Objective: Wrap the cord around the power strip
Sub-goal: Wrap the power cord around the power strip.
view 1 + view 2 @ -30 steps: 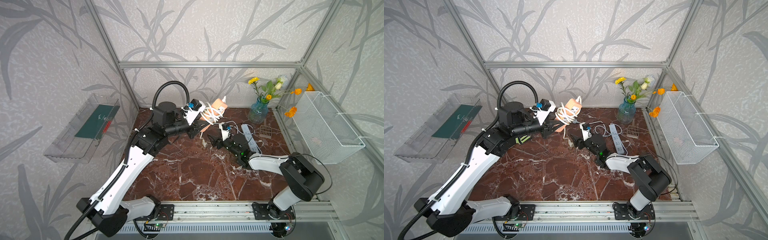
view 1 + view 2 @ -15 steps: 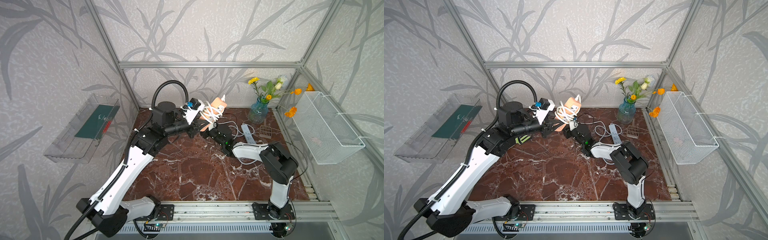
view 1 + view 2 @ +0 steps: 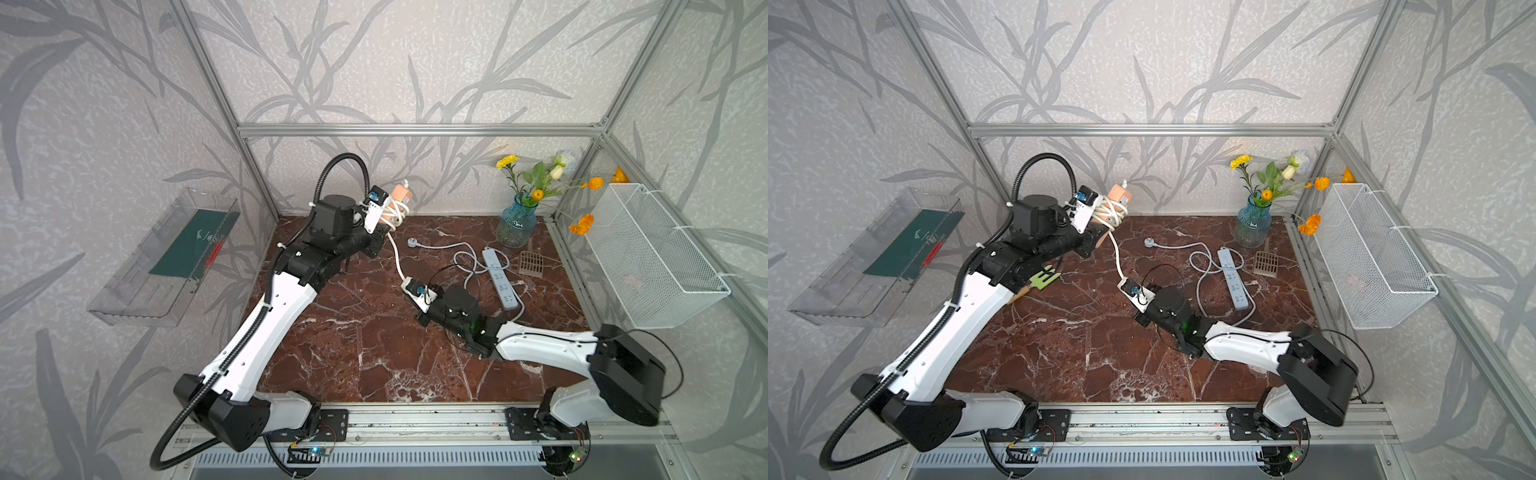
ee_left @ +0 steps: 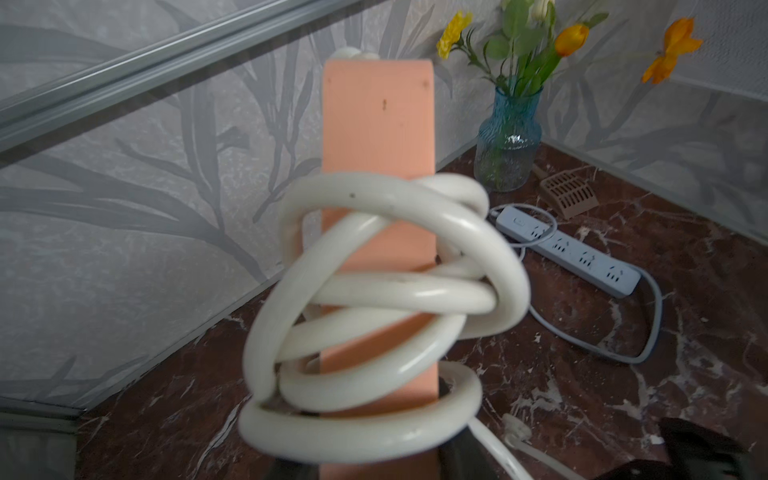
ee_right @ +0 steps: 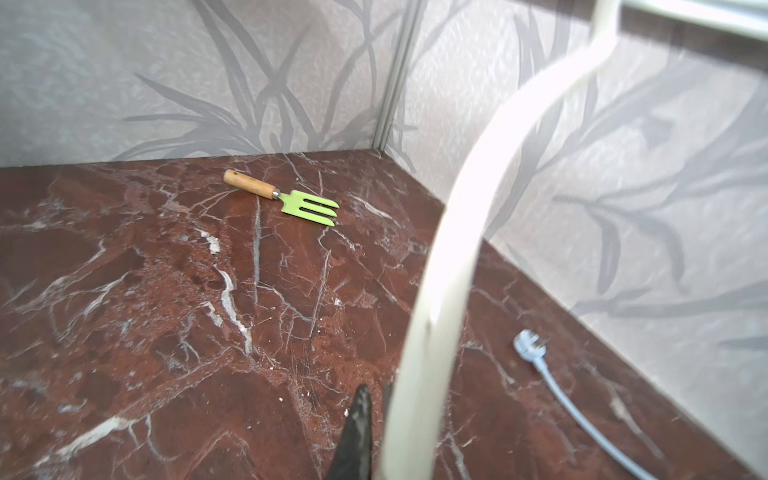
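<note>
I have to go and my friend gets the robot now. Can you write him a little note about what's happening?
Left gripper: shut on the orange power strip, held up on end in the air.
Right gripper: shut on the white cord, low over the table.
Done: several loops of cord lie around the strip.
To do: a loose stretch runs from the strip down to the right gripper. Wind that on too.
Leave the grey power strip by the vase alone.

A robot test cell in a lab, dressed to look homely: an aluminium frame (image 3: 415, 129) carries leaf-patterned wallpaper panels (image 3: 374, 62). The left arm (image 3: 274, 316) and right arm (image 3: 540, 345) are bolted to a rail (image 3: 415, 419) fronting a marble-look surface (image 3: 374, 340), with a vase of flowers (image 3: 515, 220) in one corner.
</note>
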`<state>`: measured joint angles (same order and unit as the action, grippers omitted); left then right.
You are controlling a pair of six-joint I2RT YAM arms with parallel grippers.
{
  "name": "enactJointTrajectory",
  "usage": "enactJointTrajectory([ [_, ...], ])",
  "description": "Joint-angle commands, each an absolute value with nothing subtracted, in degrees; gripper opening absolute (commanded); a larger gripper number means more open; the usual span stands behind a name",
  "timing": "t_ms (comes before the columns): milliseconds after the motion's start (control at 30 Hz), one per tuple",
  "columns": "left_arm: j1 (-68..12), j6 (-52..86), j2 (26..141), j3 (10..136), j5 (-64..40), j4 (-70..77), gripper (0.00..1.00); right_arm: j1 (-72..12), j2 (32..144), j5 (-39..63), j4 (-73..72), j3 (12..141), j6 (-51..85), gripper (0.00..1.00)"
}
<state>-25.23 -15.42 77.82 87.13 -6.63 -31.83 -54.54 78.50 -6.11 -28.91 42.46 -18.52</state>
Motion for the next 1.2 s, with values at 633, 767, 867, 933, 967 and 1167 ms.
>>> enactJointTrajectory([
  [633,-37.0,-19.9,69.7,72.8,-37.6,-47.2,0.0,-43.3,86.8,9.2,18.3,94.9,-45.4,0.06],
  [767,-37.0,-17.8,63.8,69.6,-42.2,-40.5,0.0,-34.0,89.5,29.1,23.0,97.3,-33.4,0.29],
  [867,-36.9,-16.2,62.4,70.5,-46.5,-37.5,0.0,-30.6,91.2,38.2,21.2,95.9,-28.7,0.33],
  [933,-36.9,-14.4,62.1,70.8,-49.1,-34.8,0.0,-29.5,92.3,42.3,19.5,94.4,-26.1,0.34],
  [967,-36.9,-13.9,61.8,70.8,-49.4,-33.7,0.0,-29.1,92.6,44.1,17.9,93.2,-24.3,0.34],
  [1167,-36.0,-14.3,61.1,72.5,-45.6,-32.5,0.0,-28.8,90.1,47.9,0.7,80.2,-11.8,0.35],
])
